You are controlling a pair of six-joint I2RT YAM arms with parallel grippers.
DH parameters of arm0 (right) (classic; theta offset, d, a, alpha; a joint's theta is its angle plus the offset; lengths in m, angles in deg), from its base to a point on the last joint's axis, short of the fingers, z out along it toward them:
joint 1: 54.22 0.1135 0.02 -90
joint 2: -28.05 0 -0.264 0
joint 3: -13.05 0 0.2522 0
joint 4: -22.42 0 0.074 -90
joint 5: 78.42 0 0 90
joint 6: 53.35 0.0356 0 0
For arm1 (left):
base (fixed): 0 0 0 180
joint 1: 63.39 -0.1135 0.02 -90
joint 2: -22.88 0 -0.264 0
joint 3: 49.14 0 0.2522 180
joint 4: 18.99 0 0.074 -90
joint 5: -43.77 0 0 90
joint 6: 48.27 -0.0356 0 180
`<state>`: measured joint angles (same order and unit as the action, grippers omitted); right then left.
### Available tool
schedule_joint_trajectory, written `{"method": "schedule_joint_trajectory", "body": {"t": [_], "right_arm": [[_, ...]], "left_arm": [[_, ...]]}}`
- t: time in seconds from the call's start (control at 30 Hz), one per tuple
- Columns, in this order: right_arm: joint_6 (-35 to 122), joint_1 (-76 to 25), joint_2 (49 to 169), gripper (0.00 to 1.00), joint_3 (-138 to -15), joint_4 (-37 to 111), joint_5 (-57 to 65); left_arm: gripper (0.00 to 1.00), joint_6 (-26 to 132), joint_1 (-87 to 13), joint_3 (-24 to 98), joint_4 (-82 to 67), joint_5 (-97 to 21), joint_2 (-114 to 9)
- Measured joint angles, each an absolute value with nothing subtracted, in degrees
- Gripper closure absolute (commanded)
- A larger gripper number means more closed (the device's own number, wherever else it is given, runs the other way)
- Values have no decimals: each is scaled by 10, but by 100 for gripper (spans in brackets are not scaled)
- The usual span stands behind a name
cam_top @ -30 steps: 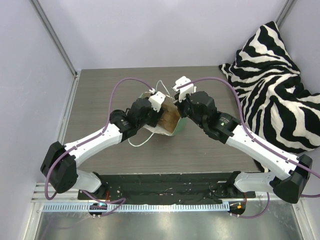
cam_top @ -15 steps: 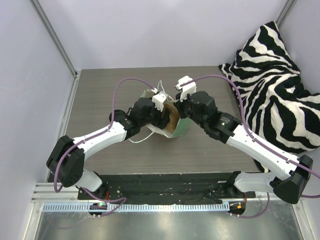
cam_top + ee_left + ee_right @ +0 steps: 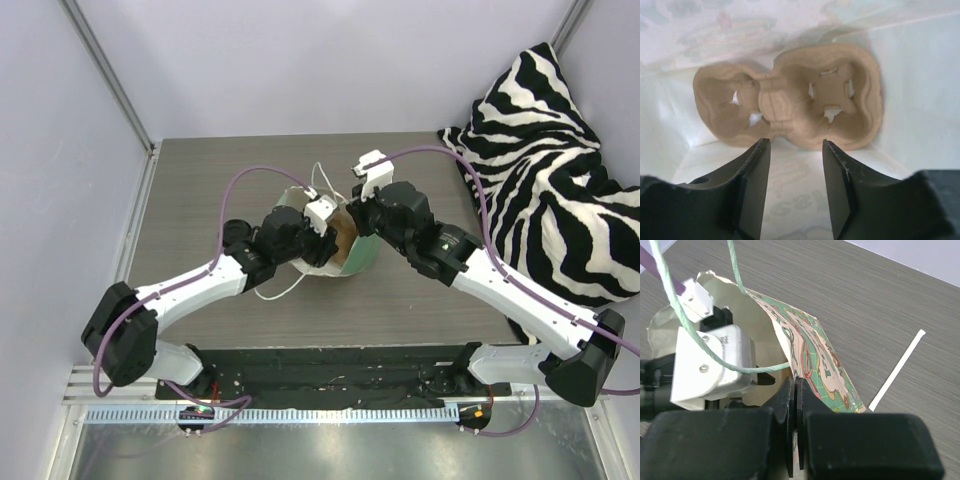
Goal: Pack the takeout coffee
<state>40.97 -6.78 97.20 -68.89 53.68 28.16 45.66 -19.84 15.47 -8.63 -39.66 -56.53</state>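
Grey wood-grain table [image 3: 200, 180] between pale walls [image 3: 300, 60], zebra cushion [image 3: 550, 170] at right
Right gripper [image 3: 795, 390] pinches the green bag [image 3: 815, 355] rim; left gripper [image 3: 794, 147], spread and empty, faces the pulp carrier [image 3: 785, 107] inside

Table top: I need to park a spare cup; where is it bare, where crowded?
Bare table: far-left corner beside the bag; near strip between bag and arm bases. Crowded: centre, left end effector inside the bag, right end effector pinching its rim.

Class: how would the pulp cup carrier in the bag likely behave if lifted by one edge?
Probably light: the pulp cup carrier has thin walls and cut-outs. Likely stiff: it holds its moulded shape. Its matt surface should grip.
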Motion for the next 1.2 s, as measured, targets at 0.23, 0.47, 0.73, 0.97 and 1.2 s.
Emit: {"method": "schedule_joint_trajectory", "body": {"t": [0.23,0.47,0.73,0.97,1.2], "right_arm": [[444,-93,972,99,-691,545,260],[475,-128,972,99,-691,545,209],[491,-155,974,99,-691,546,161],[500,-181,975,99,-691,546,116],[513,-208,979,99,-691,543,69]], "left_arm": [[48,463,-198,176,-74,-410,-621],[41,495,-199,198,-80,-409,-655],[45,504,-199,222,-84,-406,-687],[33,525,-199,243,-86,-406,-711],[34,554,-200,243,-129,-401,-731]]}}
